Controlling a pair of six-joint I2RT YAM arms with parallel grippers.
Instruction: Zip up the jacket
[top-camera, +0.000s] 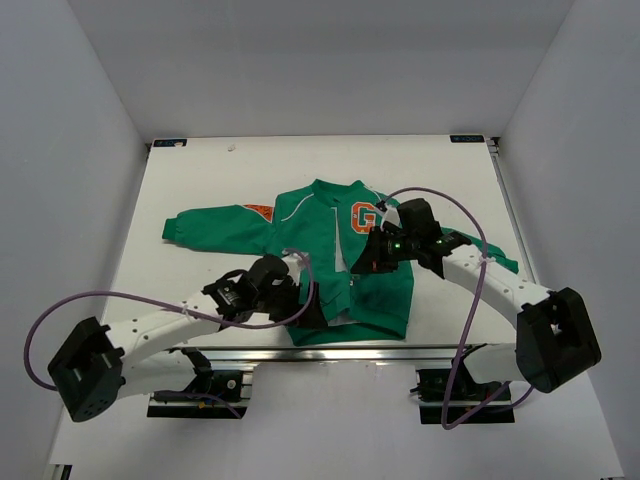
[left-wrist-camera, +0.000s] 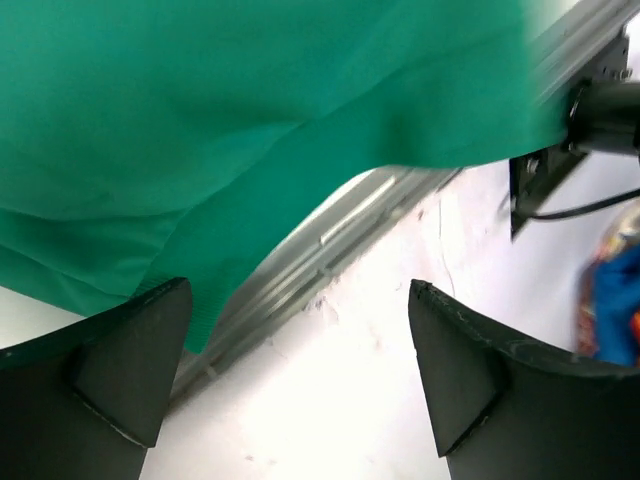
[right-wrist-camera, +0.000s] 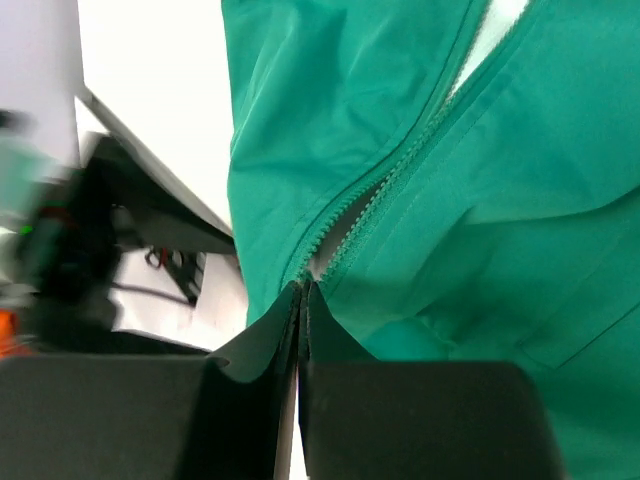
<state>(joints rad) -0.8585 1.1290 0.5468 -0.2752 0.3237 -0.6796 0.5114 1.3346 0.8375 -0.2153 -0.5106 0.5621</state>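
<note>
The green jacket (top-camera: 300, 225) lies flat on the white table (top-camera: 200, 170), collar far, ribbed hem at the near edge, with an orange G patch (top-camera: 364, 215). Its zipper (right-wrist-camera: 380, 190) is joined low down, and the teeth spread apart above. My right gripper (top-camera: 358, 268) sits over the front opening. In the right wrist view it (right-wrist-camera: 303, 288) is shut where the two tooth rows meet, the pull hidden between the pads. My left gripper (top-camera: 310, 305) is at the hem. In the left wrist view it (left-wrist-camera: 300, 290) is open wide, the fabric (left-wrist-camera: 250, 100) lifted above it, the left finger (left-wrist-camera: 130, 360) against the hem.
An aluminium rail (top-camera: 320, 352) runs along the table's near edge and also shows in the left wrist view (left-wrist-camera: 330, 240). Purple cables (top-camera: 440, 195) loop over both arms. White walls close the back and sides. A blurred coloured object (left-wrist-camera: 610, 300) is off the table.
</note>
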